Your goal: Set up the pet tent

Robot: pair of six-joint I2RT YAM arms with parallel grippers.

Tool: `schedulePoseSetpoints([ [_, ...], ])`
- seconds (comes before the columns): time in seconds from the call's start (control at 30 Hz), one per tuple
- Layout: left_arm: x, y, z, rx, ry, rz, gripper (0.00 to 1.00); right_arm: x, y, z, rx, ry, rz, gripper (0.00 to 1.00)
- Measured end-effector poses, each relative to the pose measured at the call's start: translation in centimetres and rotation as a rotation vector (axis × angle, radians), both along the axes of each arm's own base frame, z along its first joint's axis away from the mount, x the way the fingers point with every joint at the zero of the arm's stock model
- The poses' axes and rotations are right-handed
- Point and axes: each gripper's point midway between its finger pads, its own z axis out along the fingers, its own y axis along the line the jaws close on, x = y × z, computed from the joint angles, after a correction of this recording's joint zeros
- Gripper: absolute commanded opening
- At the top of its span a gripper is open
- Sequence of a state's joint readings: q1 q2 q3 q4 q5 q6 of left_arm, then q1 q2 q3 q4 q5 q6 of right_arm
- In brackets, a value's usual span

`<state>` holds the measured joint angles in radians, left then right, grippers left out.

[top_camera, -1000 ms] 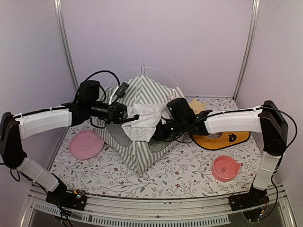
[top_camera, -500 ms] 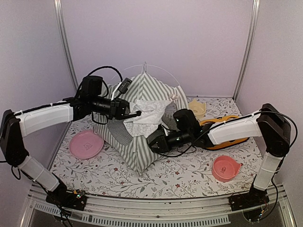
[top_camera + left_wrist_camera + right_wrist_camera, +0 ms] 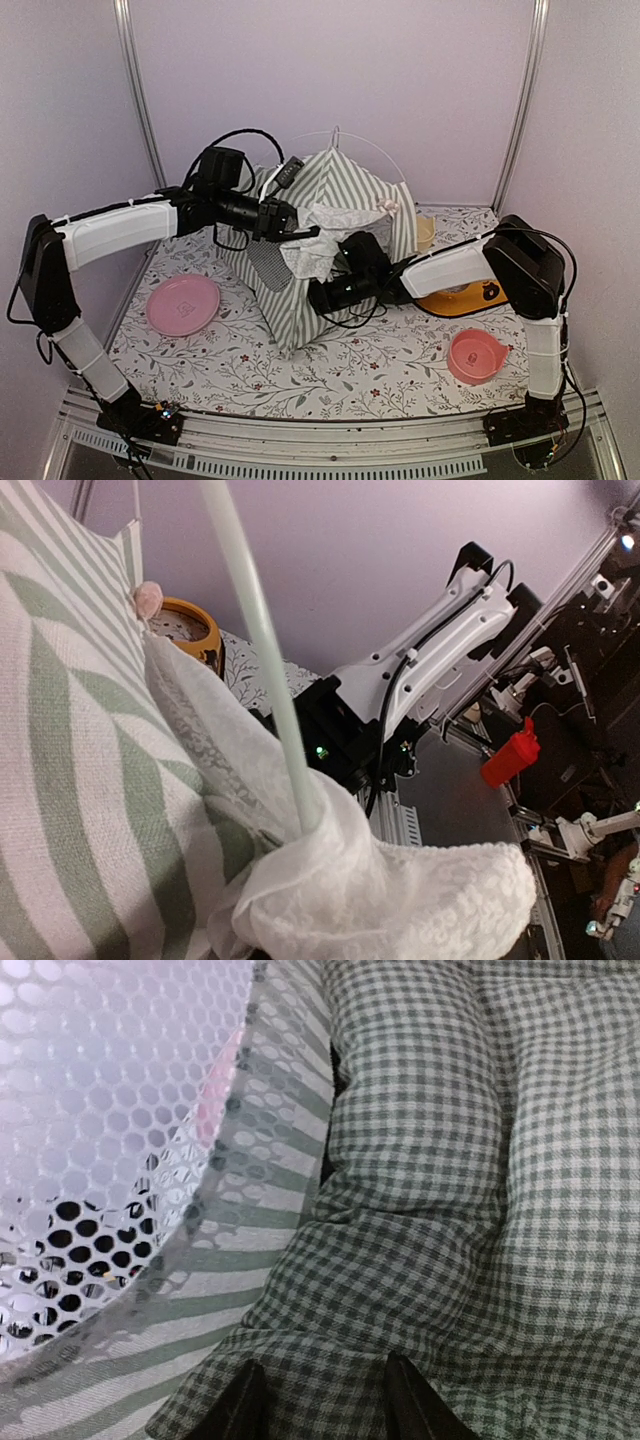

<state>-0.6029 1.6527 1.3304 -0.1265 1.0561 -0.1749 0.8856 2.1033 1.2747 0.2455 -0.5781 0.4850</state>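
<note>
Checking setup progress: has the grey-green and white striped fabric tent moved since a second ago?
Yes. The striped tent stands taller and its peak has shifted right, away from the round pink plate.

The left arm (image 3: pixel 115 228) stretches up and inward, left gripper (image 3: pixel 300 234) closed. The right arm (image 3: pixel 452 264) reaches low, leftward; right gripper (image 3: pixel 325 1400) apparently parted.

Overhead: I get soft, even light; faint shadows on the floral-print table cover (image 3: pixel 380 370).
Left wrist: thin white pole (image 3: pixel 262 650) smeared, too close; right background dim.
Right wrist: green-checked gingham cushion (image 3: pixel 470 1160) crisp; white honeycomb mesh (image 3: pixel 100 1080) backlit, hazy.
</note>
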Motion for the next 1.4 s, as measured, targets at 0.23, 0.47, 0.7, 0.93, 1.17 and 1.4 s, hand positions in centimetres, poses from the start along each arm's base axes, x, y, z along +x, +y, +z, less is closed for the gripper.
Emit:
schedulePoseSetpoints([
  [0.23, 2.4, 2.3, -1.1, 0.034, -0.027, 0.159, 0.0, 1.7, -0.3, -0.3, -0.048, -0.021, -0.111, 0.6],
  [0.47, 5.6, 6.3, -2.0, 0.035, -0.033, 0.317, 0.0, 2.6, -2.1, 3.5, -0.035, -0.13, -0.217, 0.72],
  [0.7, 6.2, 6.7, -1.8, 0.029, -0.044, 0.337, 0.0, 2.6, -3.9, 8.1, 0.033, -0.258, -0.275, 0.74],
  [0.93, 8.2, 8.0, -1.4, 0.082, -0.073, 0.41, 0.0, 2.9, -4.9, 11.5, 0.069, -0.321, -0.32, 0.73],
  [1.17, 12.4, 11.9, -1.8, 0.159, -0.115, 0.539, 0.04, 3.6, -7.5, 17.5, 0.143, -0.387, -0.403, 0.74],
  [1.4, 16.7, 14.1, -1.2, 0.194, -0.147, 0.618, 0.21, 4.6, -8.7, 17.7, 0.11, -0.379, -0.437, 0.76],
])
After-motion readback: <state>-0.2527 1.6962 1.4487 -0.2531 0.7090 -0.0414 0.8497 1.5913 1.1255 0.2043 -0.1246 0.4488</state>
